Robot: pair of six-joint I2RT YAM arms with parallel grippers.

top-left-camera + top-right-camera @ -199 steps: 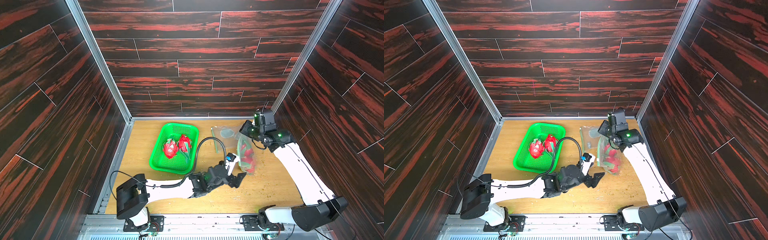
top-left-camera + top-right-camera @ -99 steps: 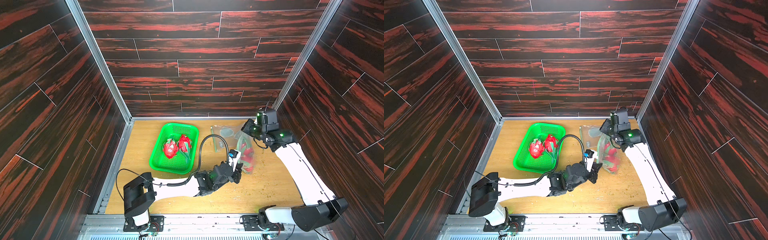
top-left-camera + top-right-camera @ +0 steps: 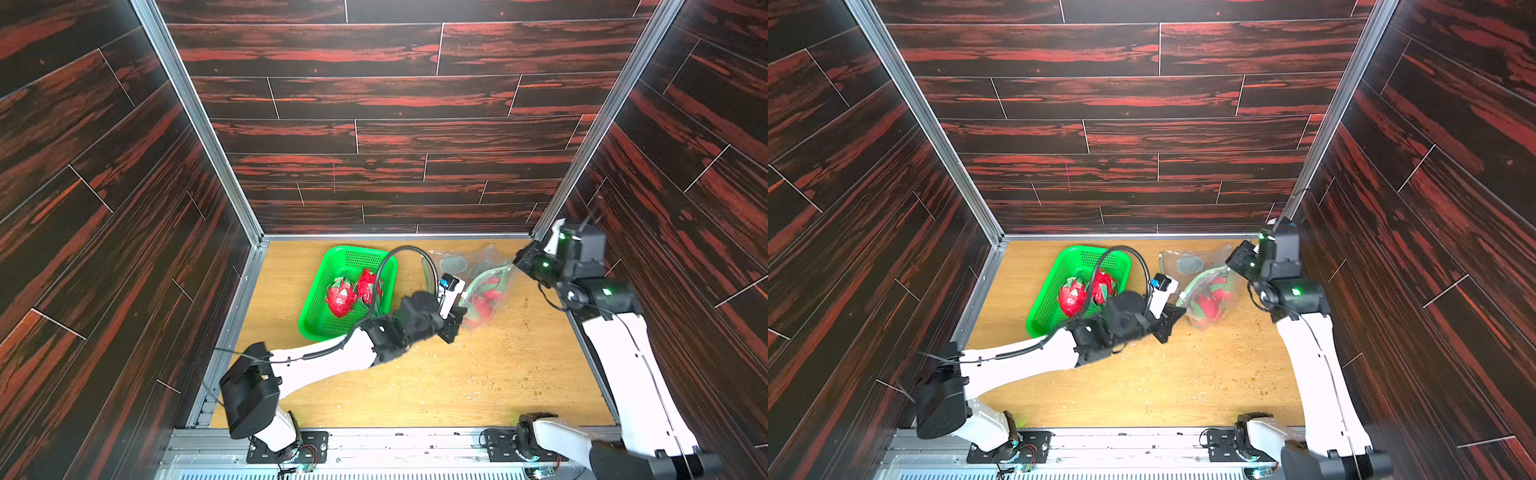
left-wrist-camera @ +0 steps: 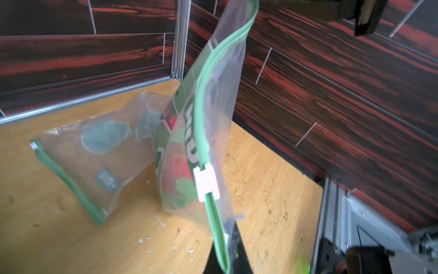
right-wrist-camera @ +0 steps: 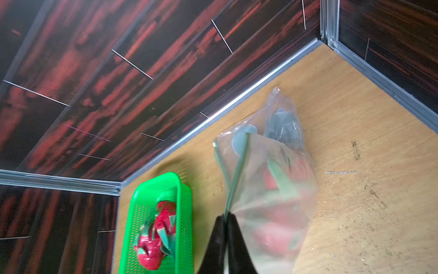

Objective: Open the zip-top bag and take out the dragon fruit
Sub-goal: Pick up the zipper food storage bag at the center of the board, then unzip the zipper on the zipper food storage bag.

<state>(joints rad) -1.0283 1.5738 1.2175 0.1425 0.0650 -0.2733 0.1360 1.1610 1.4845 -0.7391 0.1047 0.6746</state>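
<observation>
The clear zip-top bag (image 3: pixel 485 286) with a green zip strip hangs stretched between both grippers above the table. My left gripper (image 4: pixel 225 249) is shut on the near end of the zip edge, just past the white slider (image 4: pixel 205 182). My right gripper (image 5: pixel 226 220) is shut on the far end of that edge, close to the right wall. Red dragon fruit (image 3: pixel 1208 307) with green scales sit low inside the bag, blurred through the plastic. Two more dragon fruit (image 3: pixel 340 295) lie in the green basket (image 3: pixel 307 320).
A second clear bag (image 4: pixel 94 151) with a green zip lies flat on the wooden table behind the held one, near the back wall. The left arm's black cable (image 3: pixel 388 266) arcs over the basket. Crumbs dot the table (image 3: pixel 478 374) in front.
My left gripper, open a second ago beside the bag, has moved up to the zip edge and shut on it. The right gripper has shifted slightly towards the right wall, drawing the bag taut.
</observation>
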